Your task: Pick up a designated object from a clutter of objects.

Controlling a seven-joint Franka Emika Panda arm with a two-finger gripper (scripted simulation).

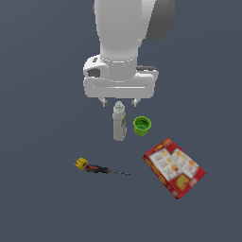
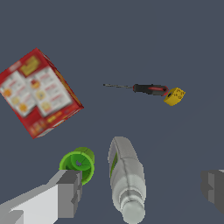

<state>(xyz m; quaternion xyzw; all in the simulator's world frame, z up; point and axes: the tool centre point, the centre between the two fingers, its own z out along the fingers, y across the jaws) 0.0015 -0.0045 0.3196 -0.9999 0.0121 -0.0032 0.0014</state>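
The tiny yellow block (image 1: 81,163) with dark marks lies on the dark floor at the exterior view's left, touching the handle end of the thin red-and-black screwdriver (image 1: 101,169). Both also show in the wrist view: the block (image 2: 174,96) and the screwdriver (image 2: 144,89). My gripper (image 1: 119,101) is open and empty, high above the cap of the white bottle (image 1: 119,122), far from the block. In the wrist view its fingers (image 2: 68,192) stand on either side of the standing bottle (image 2: 127,177).
A small green cup (image 1: 142,125) stands just beside the bottle on the exterior view's right. A red printed box (image 1: 174,167) lies further right and nearer. In the wrist view the cup (image 2: 78,164) is close to one finger.
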